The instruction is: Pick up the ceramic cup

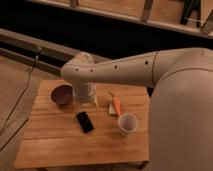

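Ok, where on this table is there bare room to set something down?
The front of the table, nearer than the phone and cup, is bare, as is the patch in front of the bowl. The back is crowded: the gripper hangs beside the bowl, orange item nearby.

Taking the middle of the bench (55, 145) as the dial's centre and its far edge as 12, the phone (84, 121) lies flat almost at the centre. The bowl (62, 94) stands at 11 o'clock, near the far left corner. Just beside it, at 12 o'clock, the end effector (85, 99) hangs down from the arm's bend (80, 70) over the far part of the bench. The carrot (116, 105) lies at 2 o'clock, and the ceramic cup (127, 124) stands upright at 3 o'clock, at 5 o'clock from the carrot.
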### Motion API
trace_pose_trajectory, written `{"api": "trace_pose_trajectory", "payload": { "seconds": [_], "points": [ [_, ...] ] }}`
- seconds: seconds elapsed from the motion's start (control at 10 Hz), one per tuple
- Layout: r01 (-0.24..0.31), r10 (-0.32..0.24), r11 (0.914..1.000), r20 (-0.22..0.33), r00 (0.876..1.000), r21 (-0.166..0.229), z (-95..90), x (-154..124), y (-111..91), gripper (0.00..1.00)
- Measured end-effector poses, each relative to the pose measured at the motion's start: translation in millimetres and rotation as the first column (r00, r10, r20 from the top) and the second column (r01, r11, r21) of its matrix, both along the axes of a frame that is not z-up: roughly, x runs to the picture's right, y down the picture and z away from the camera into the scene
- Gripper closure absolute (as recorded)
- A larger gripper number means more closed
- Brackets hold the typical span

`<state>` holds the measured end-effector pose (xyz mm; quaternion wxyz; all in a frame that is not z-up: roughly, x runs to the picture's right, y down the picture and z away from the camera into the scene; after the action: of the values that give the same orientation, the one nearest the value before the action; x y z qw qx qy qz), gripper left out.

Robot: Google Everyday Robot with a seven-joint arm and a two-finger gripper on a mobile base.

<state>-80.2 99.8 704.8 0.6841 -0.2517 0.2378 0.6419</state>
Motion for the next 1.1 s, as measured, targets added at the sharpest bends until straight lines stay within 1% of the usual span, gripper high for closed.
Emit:
{"api": "trace_pose_trajectory", "payload": {
  "seconds": [0.2, 0.4, 0.5, 0.8, 1.1],
  "points": [
    [-0.009, 0.009, 0.9999, -0.019, 1.0, 0.009, -3.2, 26, 0, 0.35],
    [-0.037, 0.038, 0.999, -0.03, 0.999, 0.024, -4.2, 51, 3, 0.35],
    [-0.061, 0.062, 0.9974, -0.032, 0.998, 0.037, -3.5, 66, 5, 0.35],
    [-0.111, 0.113, 0.992, -0.039, 0.993, 0.06, -0.4, 100, 14, 0.35],
    [-0.142, 0.145, 0.9879, -0.048, 0.988, 0.062, 5.8, 127, 26, 0.35]
  ]
}}
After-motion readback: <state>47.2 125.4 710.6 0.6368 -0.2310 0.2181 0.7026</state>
